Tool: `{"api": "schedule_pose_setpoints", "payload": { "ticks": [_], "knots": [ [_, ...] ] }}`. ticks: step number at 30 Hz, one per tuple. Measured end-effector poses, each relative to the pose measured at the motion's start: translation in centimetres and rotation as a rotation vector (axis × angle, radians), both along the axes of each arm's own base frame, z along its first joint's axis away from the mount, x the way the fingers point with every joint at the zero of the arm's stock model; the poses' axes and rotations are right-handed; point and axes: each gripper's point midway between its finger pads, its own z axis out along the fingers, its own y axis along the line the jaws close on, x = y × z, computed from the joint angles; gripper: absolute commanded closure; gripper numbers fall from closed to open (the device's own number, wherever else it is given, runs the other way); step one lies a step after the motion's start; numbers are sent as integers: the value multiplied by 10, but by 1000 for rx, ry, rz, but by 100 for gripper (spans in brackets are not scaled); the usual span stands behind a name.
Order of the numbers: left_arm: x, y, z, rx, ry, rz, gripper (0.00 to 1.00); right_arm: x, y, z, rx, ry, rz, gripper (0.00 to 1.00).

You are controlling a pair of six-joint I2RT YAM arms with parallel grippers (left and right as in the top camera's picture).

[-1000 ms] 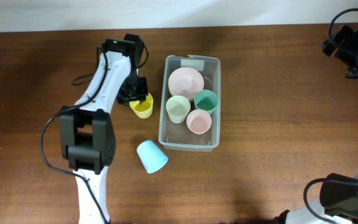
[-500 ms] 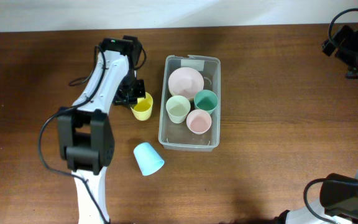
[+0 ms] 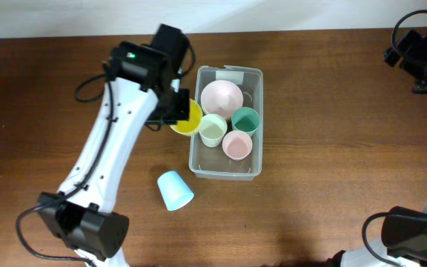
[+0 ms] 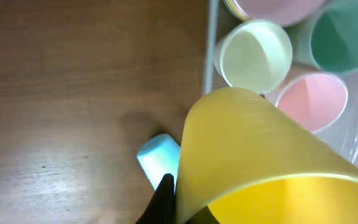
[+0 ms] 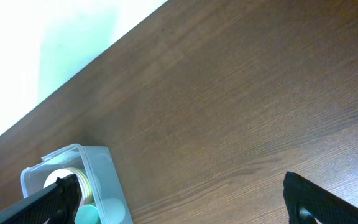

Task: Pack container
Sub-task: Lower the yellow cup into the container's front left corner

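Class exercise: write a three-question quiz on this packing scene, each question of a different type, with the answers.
1. True or false: the blue cup lies inside the container.
2. Which colour of cup does the left gripper hold? A pink, B yellow, C teal.
3. How many cups stand inside the container?
Key: 1 false; 2 B, the yellow cup; 3 three: pale green cup, teal cup, pink cup.

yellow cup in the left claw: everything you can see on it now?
The small yellow plastic cup is plain, smooth, opaque and tapered, its visible interior empty. The left claw pinches its rim, one dark finger against the wall. It is tilted, apparently off the table, at the left-arm-side long wall of the clear rectangular plastic container, next to the pale green cup inside.
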Motion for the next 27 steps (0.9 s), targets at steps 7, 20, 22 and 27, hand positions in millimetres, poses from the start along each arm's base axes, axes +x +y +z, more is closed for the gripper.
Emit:
{"api": "schedule_pose_setpoints", "payload": {
  "ticks": [7, 20, 22, 27],
  "knots": [
    [-24, -32, -27, 53, 57, -109, 99, 0, 0, 0, 0, 0, 0, 1],
    [-25, -33, -94, 88, 91, -99, 99, 0, 0, 0, 0, 0, 0, 1],
    [-24, -34, -96, 86, 87, -99, 91, 0, 0, 0, 0, 0, 0, 1],
    [-24, -36, -96, 75, 90, -92, 50, 0, 0, 0, -1, -1, 0, 1]
  ]
}}
